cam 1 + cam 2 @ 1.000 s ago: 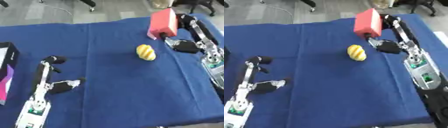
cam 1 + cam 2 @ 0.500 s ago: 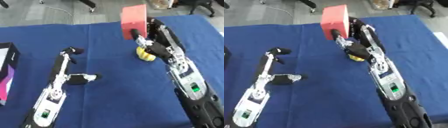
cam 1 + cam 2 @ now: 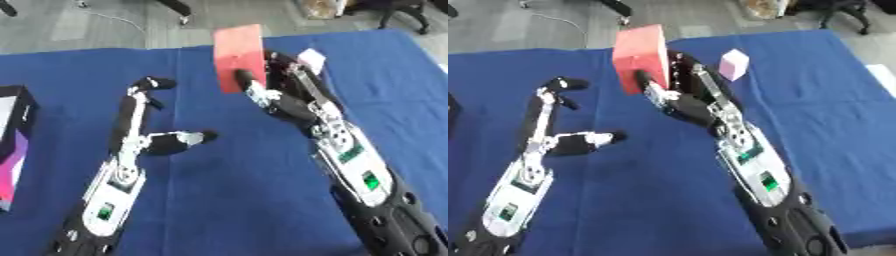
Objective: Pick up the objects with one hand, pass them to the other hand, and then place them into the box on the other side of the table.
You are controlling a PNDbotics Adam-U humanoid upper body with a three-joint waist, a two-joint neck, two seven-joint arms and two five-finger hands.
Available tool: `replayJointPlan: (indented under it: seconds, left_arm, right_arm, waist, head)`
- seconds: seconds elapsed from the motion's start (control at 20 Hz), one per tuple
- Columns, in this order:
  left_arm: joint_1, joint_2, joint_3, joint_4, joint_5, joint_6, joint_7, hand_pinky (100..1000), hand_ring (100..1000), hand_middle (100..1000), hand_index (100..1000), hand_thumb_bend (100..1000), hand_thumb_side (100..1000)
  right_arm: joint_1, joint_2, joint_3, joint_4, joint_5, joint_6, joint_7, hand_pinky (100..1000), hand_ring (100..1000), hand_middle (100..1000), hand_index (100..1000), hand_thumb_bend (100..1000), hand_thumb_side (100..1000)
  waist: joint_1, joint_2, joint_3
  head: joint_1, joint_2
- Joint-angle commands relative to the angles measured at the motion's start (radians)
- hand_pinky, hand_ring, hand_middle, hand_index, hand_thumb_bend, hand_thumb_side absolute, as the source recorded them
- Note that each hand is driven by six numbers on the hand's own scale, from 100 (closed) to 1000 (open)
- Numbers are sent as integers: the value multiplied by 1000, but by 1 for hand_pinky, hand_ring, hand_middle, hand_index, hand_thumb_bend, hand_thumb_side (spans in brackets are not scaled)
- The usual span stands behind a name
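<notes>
My right hand [image 3: 282,102] is shut on a red rectangular block [image 3: 238,55] and holds it upright above the middle of the blue table [image 3: 227,200]. My left hand [image 3: 136,131] is open just left of it, fingers pointing up and thumb stretched toward the right hand. A gap remains between the left hand and the block. A black box with a purple and pink face [image 3: 12,125] lies at the table's left edge. No yellow object shows in either view.
A small pale pink cube [image 3: 733,64] sits on the cloth behind the right hand. Grey floor, a cable and chair legs lie beyond the table's far edge. Bare blue cloth shows between the two forearms.
The right hand has carried the red block from the far right to the table's middle. The left hand has risen and moved right toward it. The yellow object is now covered by the right hand.
</notes>
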Motion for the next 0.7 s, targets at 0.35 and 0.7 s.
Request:
replayJointPlan:
  seconds: [0.35, 0.7]
  left_arm:
    - [3, 5, 1, -79, -213, 31, 117, 615, 807, 750, 783, 1000, 240]
    - [13, 11, -6, -100, -305, 27, 93, 639, 820, 762, 799, 1000, 241]
  right_arm:
    - [-10, -8, 46, 12, -130, 116, -17, 672, 607, 449, 442, 100, 491]
    - [-18, -18, 80, 11, -225, 187, -13, 671, 604, 447, 445, 100, 523]
  waist:
    - [-9, -26, 2]
    - [-11, -23, 5]
  head:
    - [-12, -2]
    - [-22, -2]
